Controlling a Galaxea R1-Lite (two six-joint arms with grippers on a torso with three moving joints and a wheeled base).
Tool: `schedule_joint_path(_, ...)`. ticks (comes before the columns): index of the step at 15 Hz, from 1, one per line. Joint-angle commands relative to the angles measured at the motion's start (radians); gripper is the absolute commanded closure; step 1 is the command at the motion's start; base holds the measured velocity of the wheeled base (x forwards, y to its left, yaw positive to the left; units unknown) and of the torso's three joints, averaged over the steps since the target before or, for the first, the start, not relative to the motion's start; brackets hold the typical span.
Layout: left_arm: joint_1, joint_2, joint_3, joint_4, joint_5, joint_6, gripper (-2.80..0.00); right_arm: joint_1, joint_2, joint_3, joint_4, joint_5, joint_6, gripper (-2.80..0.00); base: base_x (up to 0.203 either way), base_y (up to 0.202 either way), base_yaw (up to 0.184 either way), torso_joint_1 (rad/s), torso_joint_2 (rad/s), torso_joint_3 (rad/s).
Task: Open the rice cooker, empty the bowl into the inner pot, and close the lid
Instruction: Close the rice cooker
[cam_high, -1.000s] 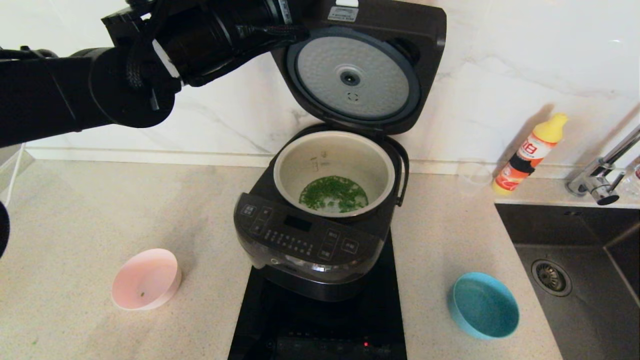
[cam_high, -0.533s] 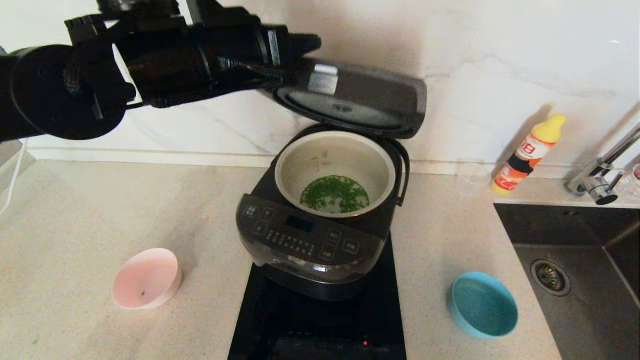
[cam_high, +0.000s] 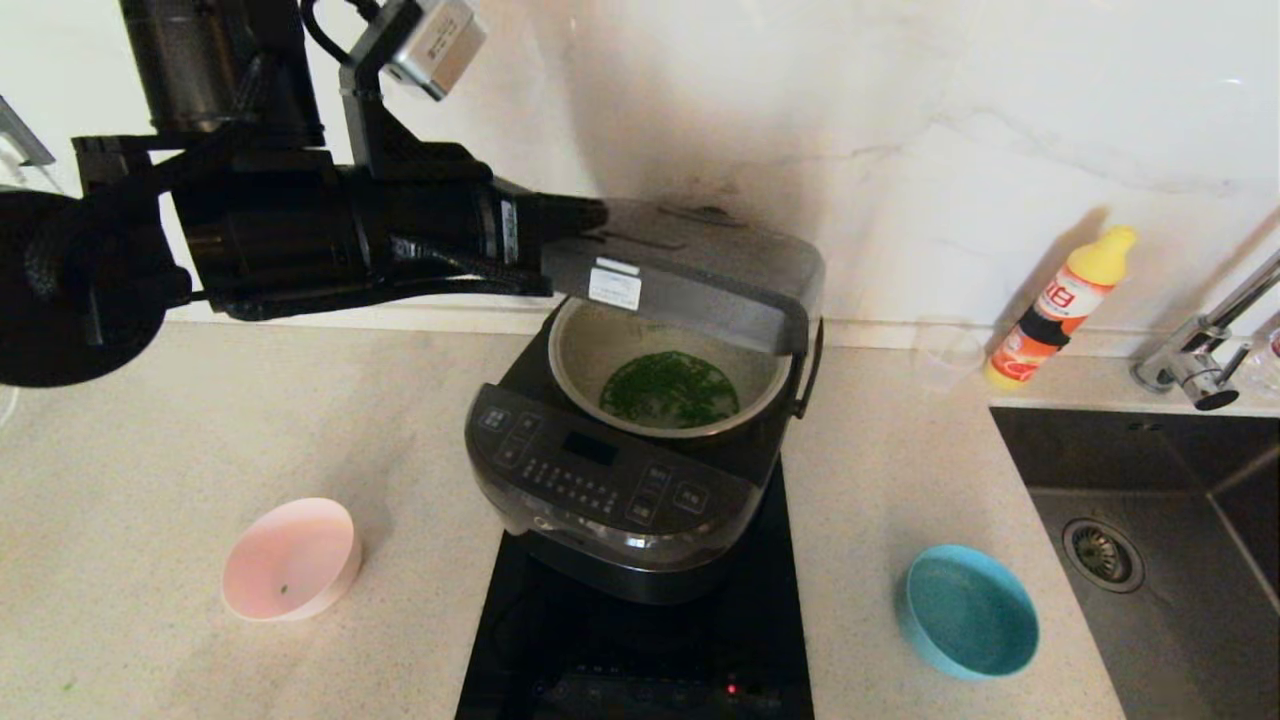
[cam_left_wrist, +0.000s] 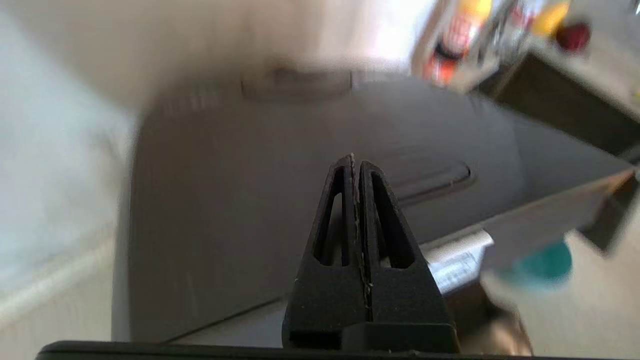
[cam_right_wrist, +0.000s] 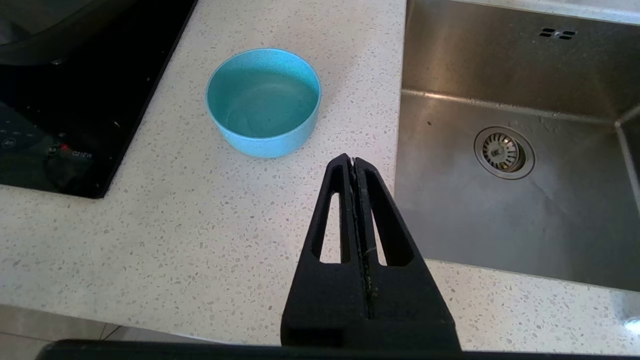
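Note:
The black rice cooker (cam_high: 610, 500) stands at the middle on a black cooktop. Its lid (cam_high: 700, 275) hangs about half shut over the cream inner pot (cam_high: 600, 345), which holds chopped greens (cam_high: 668, 388). My left gripper (cam_high: 590, 215) is shut and empty, its tips against the lid's top at its left front; in the left wrist view the gripper (cam_left_wrist: 356, 161) lies over the lid (cam_left_wrist: 210, 190). The pink bowl (cam_high: 290, 560) sits upright at the front left, nearly empty. My right gripper (cam_right_wrist: 354, 161) is shut and empty, above the counter near the sink.
A teal bowl (cam_high: 968, 610) sits at the front right and shows in the right wrist view (cam_right_wrist: 263, 100). A steel sink (cam_high: 1150, 560) lies at the right with a faucet (cam_high: 1205, 345). A yellow-capped bottle (cam_high: 1062, 305) and a clear cup (cam_high: 945, 355) stand by the wall.
The lid has swung from fully upright down to about half shut, with my left arm following it downward. The bowls and the right arm have not moved.

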Motion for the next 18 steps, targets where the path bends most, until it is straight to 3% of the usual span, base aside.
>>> schedule_joint_path(1, 0.011, -0.067, 0.101, -0.006, -0.002, 0.001, 0.00, 0.000, 0.001, 0.000, 0.001, 0.000, 0.000, 0.00, 0.000, 0.000, 0.000, 0.000, 0.00, 0.000)
schedule_joint_path(8, 0.016, -0.177, 0.449, -0.024, -0.001, 0.010, 0.00, 0.000, 0.001, 0.000, 0.001, 0.000, 0.000, 0.00, 0.000, 0.000, 0.000, 0.000, 0.00, 0.000)
schedule_joint_path(11, 0.016, -0.155, 0.545, -0.131, -0.002, 0.006, 0.00, 0.000, 0.001, 0.000, 0.001, 0.000, 0.000, 0.00, 0.000, 0.000, 0.000, 0.000, 0.00, 0.000)
schedule_joint_path(15, 0.020, -0.137, 0.563, -0.294, -0.003, -0.015, 0.00, 0.000, 0.001, 0.000, 0.001, 0.000, 0.000, 0.00, 0.000, 0.000, 0.000, 0.000, 0.00, 0.000)
schedule_joint_path(18, 0.022, -0.147, 0.480, -0.413, -0.001, -0.026, 0.00, 0.000, 0.001, 0.000, 0.001, 0.000, 0.000, 0.00, 0.000, 0.000, 0.000, 0.000, 0.00, 0.000)
